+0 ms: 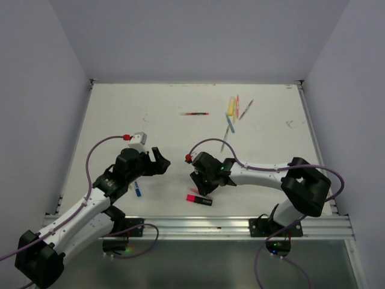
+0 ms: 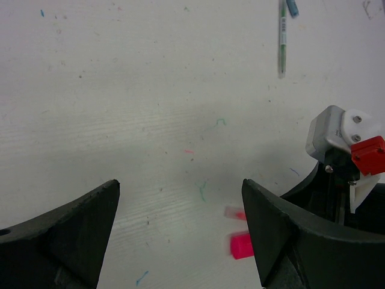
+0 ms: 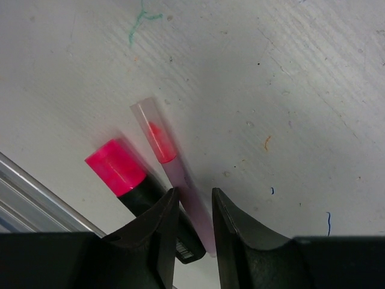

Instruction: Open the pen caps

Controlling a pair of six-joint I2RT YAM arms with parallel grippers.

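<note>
A pink-and-black highlighter [image 1: 199, 199] lies near the table's front edge with its pink cap [image 3: 115, 167] on. Beside it lies a slim pale pen [image 3: 180, 180] with a clear cap [image 3: 150, 123] over a red tip. My right gripper [image 3: 192, 198] straddles this pen's barrel with its jaws narrow. The left finger touches the pen, and a small gap shows at the right one. My left gripper [image 2: 180, 205] hangs wide open over bare table just left of the right gripper [image 1: 201, 183], holding nothing. The pink cap [image 2: 242, 245] and the clear cap [image 2: 233, 212] show by its right finger.
A blue pen [image 1: 137, 189] lies under the left arm. Further back lie a red-and-black pen [image 1: 196, 114], a yellow highlighter [image 1: 231, 106], an orange pen [image 1: 237, 106], a grey pen [image 1: 246, 109] and a greenish pen [image 2: 281, 36]. The metal rail [image 3: 36, 198] runs along the near edge.
</note>
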